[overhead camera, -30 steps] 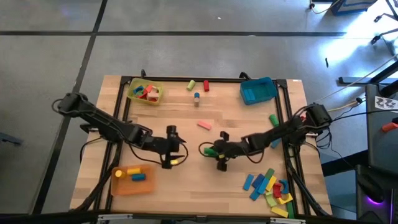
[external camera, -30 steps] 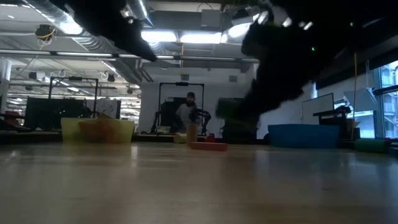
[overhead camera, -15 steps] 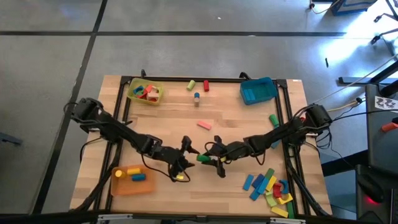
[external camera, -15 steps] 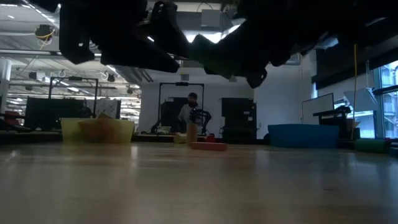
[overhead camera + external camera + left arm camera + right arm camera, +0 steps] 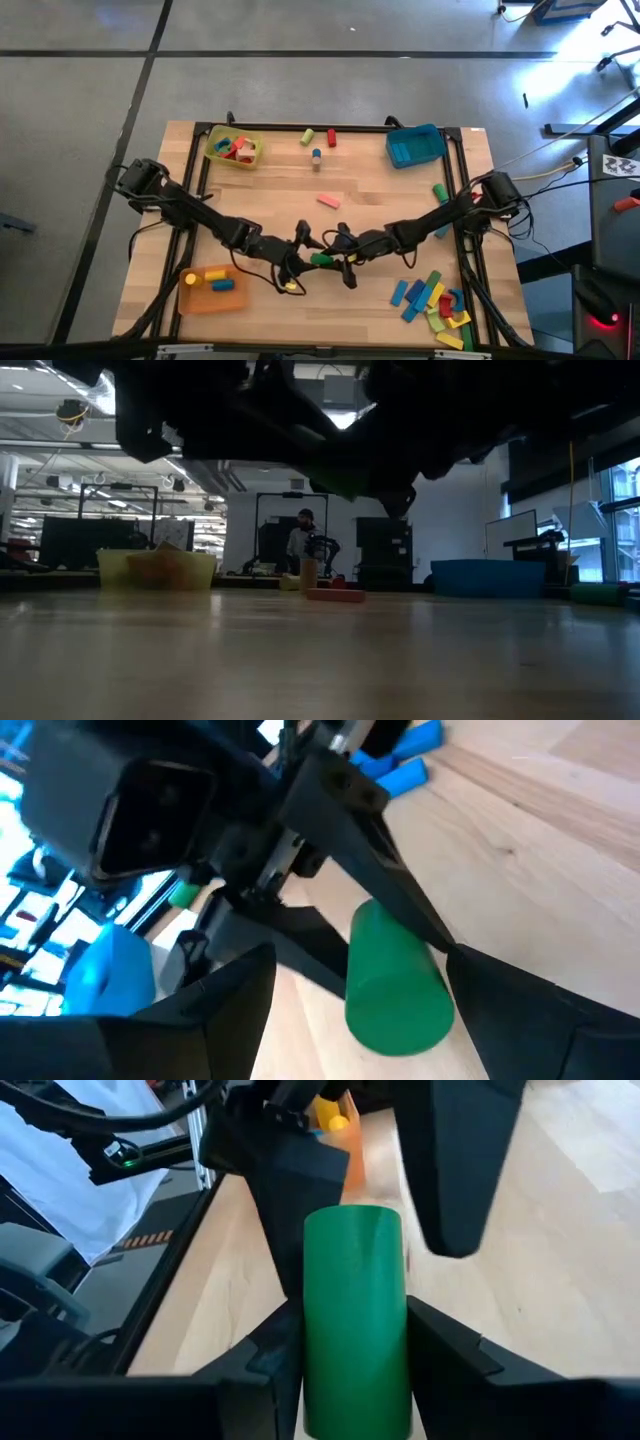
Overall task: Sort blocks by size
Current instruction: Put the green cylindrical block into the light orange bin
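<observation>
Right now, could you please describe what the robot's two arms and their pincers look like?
Both arms are dark, slender and jointed, with black cables looping beside them. The left pincer and right pincer each carry two flat, black, wedge-shaped fingers, matte and unmarked. A boxy black housing sits behind them. Red shows near the right arm's base.

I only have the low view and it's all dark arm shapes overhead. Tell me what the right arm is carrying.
Observer: The right gripper holds a green cylinder, jaws clamped on its sides.
Operator: Report the left arm.
Observer: The left gripper sits mid-table facing it, jaws open around the cylinder's far end.
Operator: Name the nearest tray.
Observer: The orange tray, at the table's front left corner.
</observation>
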